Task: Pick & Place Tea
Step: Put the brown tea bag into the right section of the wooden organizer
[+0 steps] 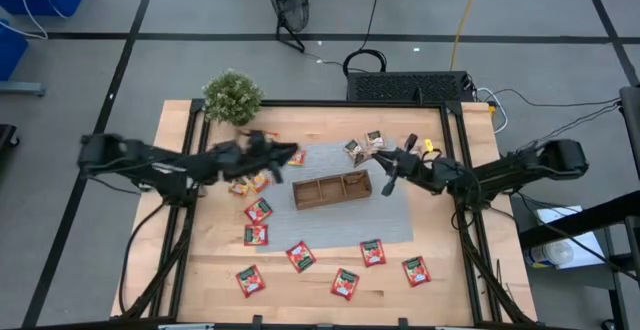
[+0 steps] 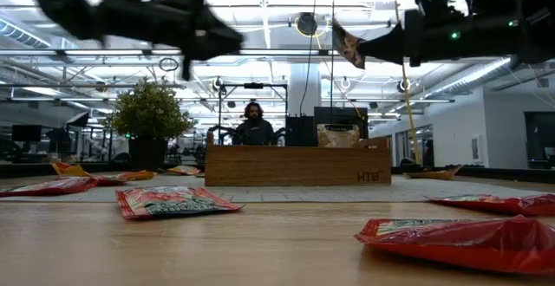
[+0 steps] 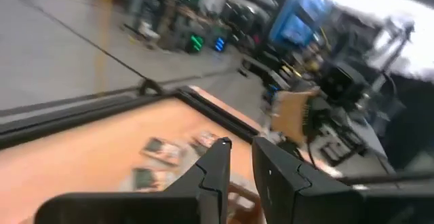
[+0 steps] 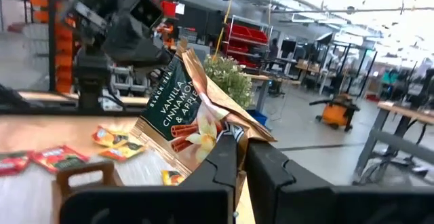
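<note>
**Right arm carrying a tea sachet above the tray; left arm raised over the left-hand sachets**

The right gripper (image 4: 241,149) is clamped on a dark grey-brown foil tea sachet (image 4: 182,119) printed with cinnamon and apple. In the low view the sachet (image 2: 347,45) hangs tilted from the fingertips, high above the table. From overhead, the right gripper (image 1: 388,178) sits just to the right of the brown wooden three-compartment tray (image 1: 331,189), which rests on a grey mat (image 1: 395,220) at mid-table. The pinch looks to be on one edge, leaving the body of the sachet free; that would suit dropping it into a compartment. Judged step: handover to the left gripper, with release not yet made. One sachet appears to stand in the tray in the low view; I cannot tell which compartment.

The left gripper (image 1: 262,150) is also raised, over the left part of the table above a cluster of orange-yellow sachets (image 1: 250,183). Its fingers (image 3: 215,166) stand narrowly apart. Whether anything is between them cannot be told.

Many flat red sachets (image 1: 301,257) lie loose along the near part of the light wooden table (image 1: 200,270). More grey-brown ones (image 1: 363,144) lie at the far side, near the right arm. A small green potted plant (image 1: 232,96) stands at the far left corner, clear of both arms.

Risk noted: an edge-held sachet may swing and miss its compartment.
</note>
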Robot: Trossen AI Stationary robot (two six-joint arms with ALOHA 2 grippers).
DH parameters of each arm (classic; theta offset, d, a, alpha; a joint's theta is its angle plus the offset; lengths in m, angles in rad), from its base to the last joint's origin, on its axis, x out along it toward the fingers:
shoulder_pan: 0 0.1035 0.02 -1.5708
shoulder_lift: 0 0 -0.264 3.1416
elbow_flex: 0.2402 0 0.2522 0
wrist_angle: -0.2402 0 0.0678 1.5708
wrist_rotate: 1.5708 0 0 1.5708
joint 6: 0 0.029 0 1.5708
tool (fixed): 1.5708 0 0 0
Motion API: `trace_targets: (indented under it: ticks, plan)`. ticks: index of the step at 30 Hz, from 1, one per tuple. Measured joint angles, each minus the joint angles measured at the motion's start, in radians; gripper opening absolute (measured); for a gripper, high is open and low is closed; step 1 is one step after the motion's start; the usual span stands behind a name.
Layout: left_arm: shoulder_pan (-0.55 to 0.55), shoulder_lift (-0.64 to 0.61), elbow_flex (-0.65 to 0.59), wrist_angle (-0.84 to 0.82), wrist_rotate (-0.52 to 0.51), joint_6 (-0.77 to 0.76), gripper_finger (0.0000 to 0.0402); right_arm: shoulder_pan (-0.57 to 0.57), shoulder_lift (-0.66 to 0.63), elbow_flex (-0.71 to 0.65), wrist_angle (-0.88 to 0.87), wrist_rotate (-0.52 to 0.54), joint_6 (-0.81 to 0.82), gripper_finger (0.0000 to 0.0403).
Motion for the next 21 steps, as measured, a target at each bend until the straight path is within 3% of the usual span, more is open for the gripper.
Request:
trace_targets:
  ticks: [5,10,15,21]
  plan:
    - [-0.001,0.214,0.212,0.003,0.117,0.098,0.0067,0.000,0.073,0.038,0.008,0.048,-0.083,0.0006]
    - [-0.009,0.359,0.363,-0.002,0.147,0.157,0.0067,0.006,0.082,0.048,0.030,0.053,-0.138,0.0006]
    - [-0.033,0.420,0.435,-0.025,0.150,0.244,0.0079,0.021,0.078,0.048,0.049,0.106,-0.212,0.0005]
    - [-0.054,0.425,0.449,-0.027,0.082,0.246,0.0146,0.024,0.078,0.048,0.072,0.101,-0.220,0.0005]
